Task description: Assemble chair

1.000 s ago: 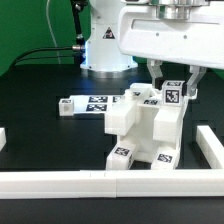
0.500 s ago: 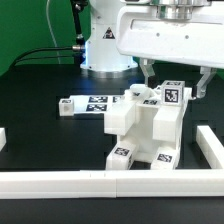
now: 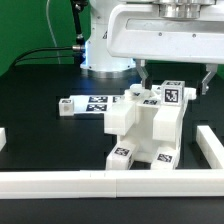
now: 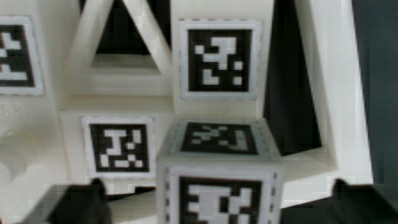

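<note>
The chair [image 3: 148, 128] stands half-built in the middle of the black table: chunky white blocks and slabs with black-and-white tags. Its topmost tagged block [image 3: 172, 95] sits on the exterior view's right side of the stack. My gripper [image 3: 174, 82] hangs just above that block, open, one finger [image 3: 143, 74] on either side and clear of it. In the wrist view the same tagged block [image 4: 222, 200] lies between the dark fingertips [image 4: 80, 205] with a gap on both sides of my gripper [image 4: 222, 208]. Nothing is held.
A long white rail [image 3: 95, 182] runs along the front, with side pieces at the exterior view's right [image 3: 211, 146] and left [image 3: 3, 137]. The marker board [image 3: 86, 103] lies behind the chair. The robot's base [image 3: 105, 45] stands at the back.
The jaws have spread apart and let go of the topmost tagged block. The gripper has stayed in place; the block stays on the chair.
</note>
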Motion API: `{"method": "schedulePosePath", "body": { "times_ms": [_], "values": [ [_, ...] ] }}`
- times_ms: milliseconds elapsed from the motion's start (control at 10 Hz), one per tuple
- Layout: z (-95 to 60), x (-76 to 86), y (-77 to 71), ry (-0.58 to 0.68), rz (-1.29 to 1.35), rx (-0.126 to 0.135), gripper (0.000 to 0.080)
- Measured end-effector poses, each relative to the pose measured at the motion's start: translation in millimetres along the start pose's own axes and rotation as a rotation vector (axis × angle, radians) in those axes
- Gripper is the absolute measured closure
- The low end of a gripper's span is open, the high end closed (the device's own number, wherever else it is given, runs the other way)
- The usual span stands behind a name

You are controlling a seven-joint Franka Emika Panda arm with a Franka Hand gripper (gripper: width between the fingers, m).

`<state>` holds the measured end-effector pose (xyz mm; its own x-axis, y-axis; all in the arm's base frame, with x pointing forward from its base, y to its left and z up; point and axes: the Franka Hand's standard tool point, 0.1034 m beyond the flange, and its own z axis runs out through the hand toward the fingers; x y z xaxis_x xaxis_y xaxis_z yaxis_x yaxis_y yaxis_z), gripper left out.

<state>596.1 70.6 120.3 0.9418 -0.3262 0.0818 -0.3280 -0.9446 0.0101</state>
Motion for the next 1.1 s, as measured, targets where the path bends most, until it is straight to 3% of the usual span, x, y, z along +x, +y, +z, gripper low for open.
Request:
{"method": "schedulePosePath", "body": {
  "times_ms": [100, 200, 300, 700, 1100],
  "values": [
    [0.0, -0.3, -0.6, -0.001, 0.054, 0.003, 0.0341],
    [0.1, -0.7, -1.3, -0.002, 0.144, 0.004, 0.0341],
    [0.0, -0.6, -1.4, -0.002, 0.196, 0.004, 0.0521],
    [0.7, -1.3, -5.5, -0.004, 0.606, 0.015, 0.0518],
    [0.7, -3.8, -7.9, 0.006, 1.021, 0.095, 0.0518]
  ]
}}
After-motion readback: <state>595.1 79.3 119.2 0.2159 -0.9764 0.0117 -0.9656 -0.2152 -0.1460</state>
